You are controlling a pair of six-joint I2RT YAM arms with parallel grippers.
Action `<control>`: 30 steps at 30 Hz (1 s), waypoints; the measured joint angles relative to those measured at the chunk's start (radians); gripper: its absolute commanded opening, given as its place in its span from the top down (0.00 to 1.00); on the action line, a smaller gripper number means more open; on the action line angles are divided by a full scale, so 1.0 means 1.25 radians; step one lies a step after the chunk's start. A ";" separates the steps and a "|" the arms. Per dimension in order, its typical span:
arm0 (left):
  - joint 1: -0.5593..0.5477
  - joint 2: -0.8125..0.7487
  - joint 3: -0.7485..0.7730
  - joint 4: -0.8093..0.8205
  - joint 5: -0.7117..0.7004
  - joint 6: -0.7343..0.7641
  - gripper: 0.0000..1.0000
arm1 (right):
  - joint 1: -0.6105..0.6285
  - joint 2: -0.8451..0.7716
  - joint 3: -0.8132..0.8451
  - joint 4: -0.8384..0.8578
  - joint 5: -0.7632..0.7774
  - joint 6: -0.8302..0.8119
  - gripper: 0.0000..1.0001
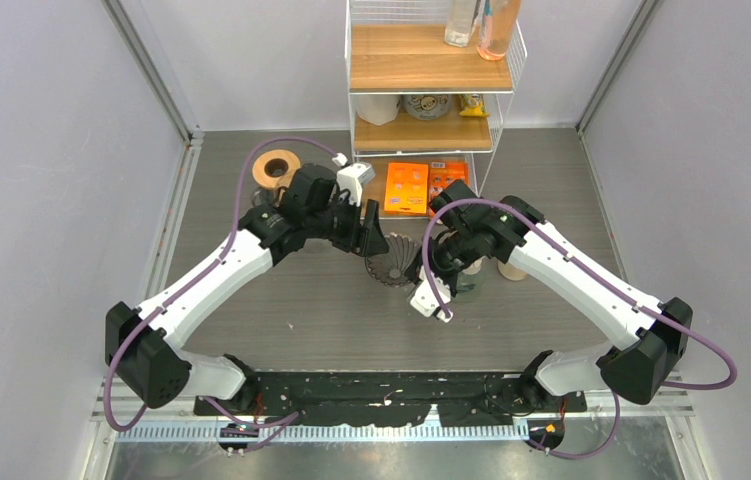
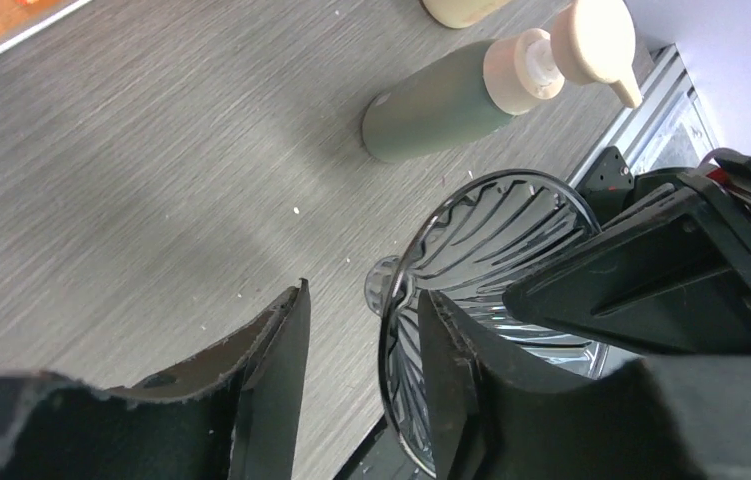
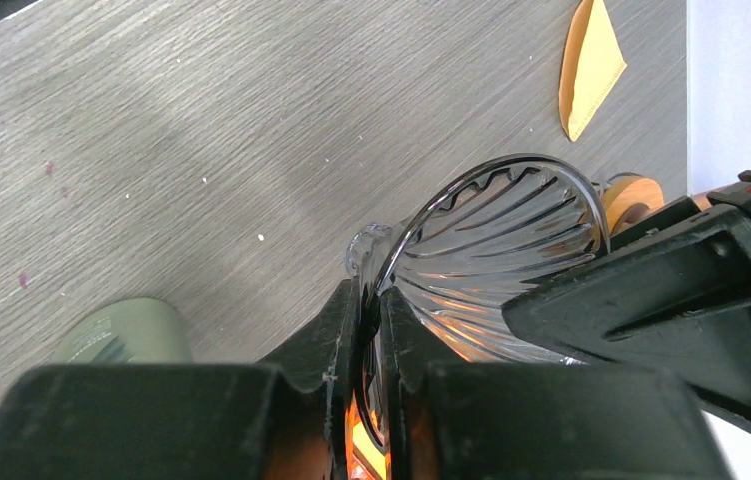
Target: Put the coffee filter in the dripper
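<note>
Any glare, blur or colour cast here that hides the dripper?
Top external: even light, sharp, dripper small and dark. Left wrist: glass ribs crisp, dark fingers fill the bottom. Right wrist: orange glow shows through the glass by the right hand, no blown-out glare.

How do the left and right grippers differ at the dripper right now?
The right gripper is pinched shut on the rim of the dripper. The left gripper stands open, straddling the rim without clamping it. They sit at opposite sides of the dripper. Both have one finger inside the cone.
</note>
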 measured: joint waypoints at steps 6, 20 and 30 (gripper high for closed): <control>-0.013 0.010 0.011 -0.002 0.029 0.008 1.00 | 0.000 -0.002 0.000 0.023 0.004 0.019 0.95; -0.019 0.009 0.017 0.012 -0.002 0.008 1.00 | 0.004 -0.018 -0.013 0.079 0.020 0.039 0.03; -0.019 -0.013 0.014 0.004 -0.062 0.016 1.00 | 0.003 -0.042 -0.013 0.090 0.013 0.023 0.04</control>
